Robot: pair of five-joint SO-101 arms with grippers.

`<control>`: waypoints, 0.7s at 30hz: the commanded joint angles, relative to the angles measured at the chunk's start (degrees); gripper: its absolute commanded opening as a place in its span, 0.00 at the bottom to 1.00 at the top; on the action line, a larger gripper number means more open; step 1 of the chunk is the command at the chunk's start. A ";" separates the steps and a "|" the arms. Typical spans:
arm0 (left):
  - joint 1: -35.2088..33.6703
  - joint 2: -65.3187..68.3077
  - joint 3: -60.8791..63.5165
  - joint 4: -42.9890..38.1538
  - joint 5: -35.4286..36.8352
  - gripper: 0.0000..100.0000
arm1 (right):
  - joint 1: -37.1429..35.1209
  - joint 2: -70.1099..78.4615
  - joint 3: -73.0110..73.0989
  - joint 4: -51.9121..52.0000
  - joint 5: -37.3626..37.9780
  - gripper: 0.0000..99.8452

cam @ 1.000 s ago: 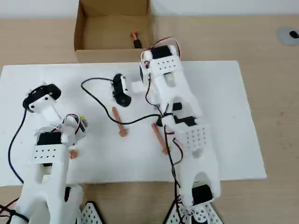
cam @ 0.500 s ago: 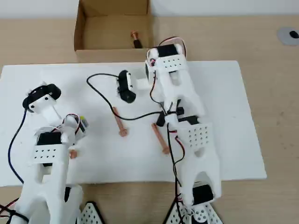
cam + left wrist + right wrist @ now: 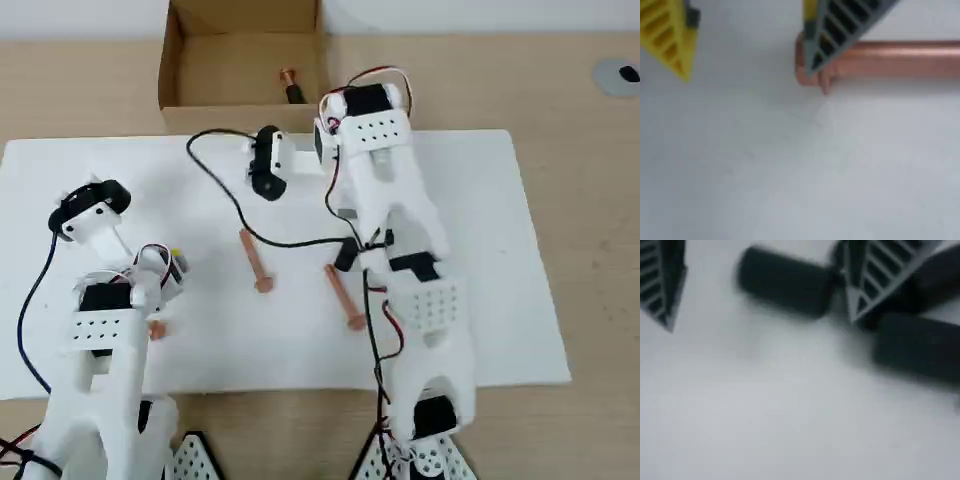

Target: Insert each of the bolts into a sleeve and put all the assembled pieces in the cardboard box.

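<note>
In the left wrist view my left gripper hangs open just above the white mat, and a copper bolt lies with its head against one fingertip. From above, that bolt's head peeks out beside the left arm. Two more bolts lie mid-mat. My right gripper is open low over black sleeves. One sleeve lies between its fingers and two others lie just outside. The cardboard box holds one assembled piece.
The right arm stretches across the mat toward the box, its black cable looping over the mat near the bolts. The box sits just past the mat's far edge. Bare mat lies to the right of the right arm.
The right arm has swung a little to the right, carrying its wrist camera up the mat. The left arm and the bolts have stayed put.
</note>
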 commanded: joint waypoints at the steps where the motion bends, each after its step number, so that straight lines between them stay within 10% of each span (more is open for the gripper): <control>1: 0.00 -0.22 -0.18 0.35 0.00 0.16 | 0.84 -5.41 1.54 0.88 -11.87 0.27; 7: -0.35 -0.22 -0.53 0.35 0.09 0.16 | 2.59 -5.41 -0.92 0.88 -29.71 0.27; 21: -7.91 0.13 -6.07 8.79 -1.23 0.16 | 8.57 -5.49 2.59 0.88 -28.48 0.27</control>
